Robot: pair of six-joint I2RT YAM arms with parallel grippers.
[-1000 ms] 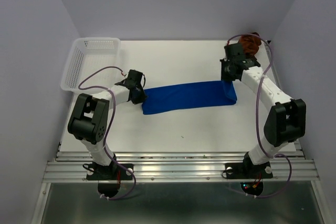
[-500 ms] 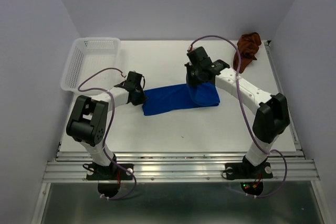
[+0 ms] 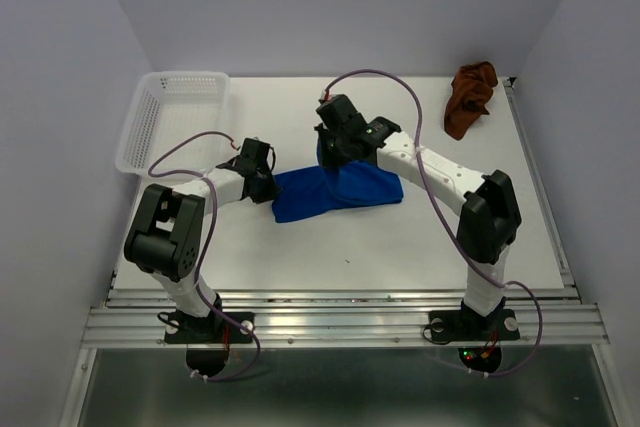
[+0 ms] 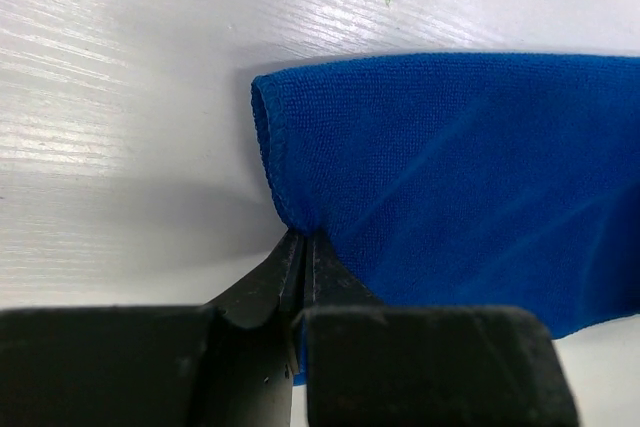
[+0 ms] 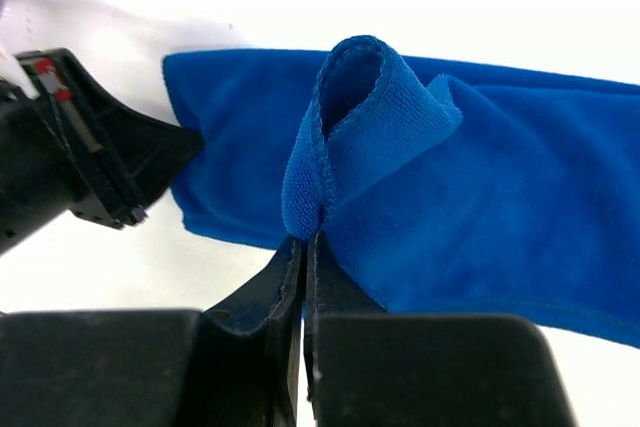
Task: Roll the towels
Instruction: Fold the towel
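A white perforated plastic basket (image 3: 170, 117) is seen at the far left corner of the white desk (image 3: 400, 247). Just right of it, nearer the front, the left claw (image 4: 303, 247) is closed on the left end of a bright royal blue cloth towel (image 3: 310, 199); the stitched hem is pinched between its black fingers, and that end lies low on the desk surface. The blue towel is stretched across the middle of the desk, left of centre, with its right part doubled over on top of itself so that a thicker fold is formed there. Above that fold, the right claw (image 5: 305, 247) is clamped shut on a corner of the same towel, and a small loop of hem is raised just beyond its fingertips. At the far right corner of the desk, well apart from both claws, a rust-brown cloth towel (image 3: 470, 97) is left in a crumpled heap.
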